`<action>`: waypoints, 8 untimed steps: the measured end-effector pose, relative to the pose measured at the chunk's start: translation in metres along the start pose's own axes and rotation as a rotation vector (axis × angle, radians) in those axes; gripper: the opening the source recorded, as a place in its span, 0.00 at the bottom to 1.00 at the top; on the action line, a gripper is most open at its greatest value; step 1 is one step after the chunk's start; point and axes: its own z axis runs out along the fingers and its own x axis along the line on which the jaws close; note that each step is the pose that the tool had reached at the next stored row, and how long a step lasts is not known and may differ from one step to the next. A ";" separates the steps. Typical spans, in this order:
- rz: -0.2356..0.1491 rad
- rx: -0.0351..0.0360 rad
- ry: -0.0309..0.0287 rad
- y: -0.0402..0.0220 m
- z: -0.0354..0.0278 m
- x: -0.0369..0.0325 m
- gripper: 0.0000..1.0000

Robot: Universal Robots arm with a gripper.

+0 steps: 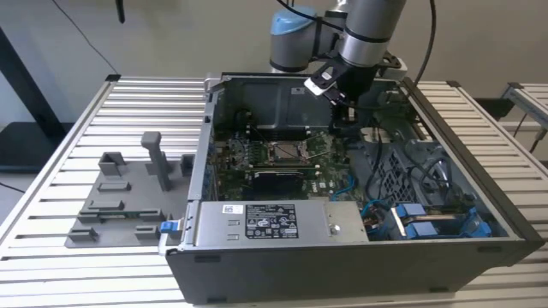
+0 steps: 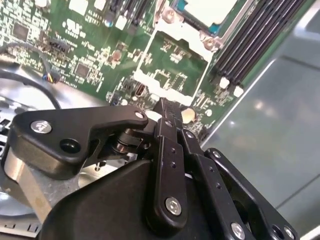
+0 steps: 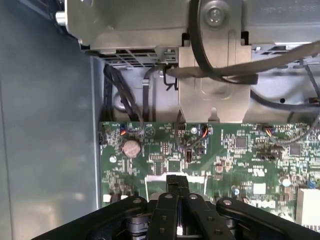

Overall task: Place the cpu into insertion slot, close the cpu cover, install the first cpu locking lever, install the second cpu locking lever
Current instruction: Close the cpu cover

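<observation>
Pincer [image 3: 177,181] low over green circuit board [image 3: 240,150] inside computer case [image 1: 342,256].
Jaws narrow, pressed together, nothing visible between them; insertion slot [image 1: 286,151] nearby.

Black fingers [image 2: 167,150] look matt, dotted with shiny screw heads [image 2: 173,205]. The cpu [image 2: 202,9] shows dull silver-grey metal, the cpu cover [image 2: 159,86] bright bare metal. Circuit board [image 3: 240,150] is glossy green, counter [image 1: 137,102] ribbed pale metal.
</observation>
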 end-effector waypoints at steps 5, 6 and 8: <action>-0.004 0.0016 -0.0003 0.0087 0.0058 0.0019 0.11; -0.005 0.0017 -0.0002 0.0098 0.0071 0.0025 0.11; -0.007 0.0018 -0.0003 0.0115 0.0095 0.0037 0.11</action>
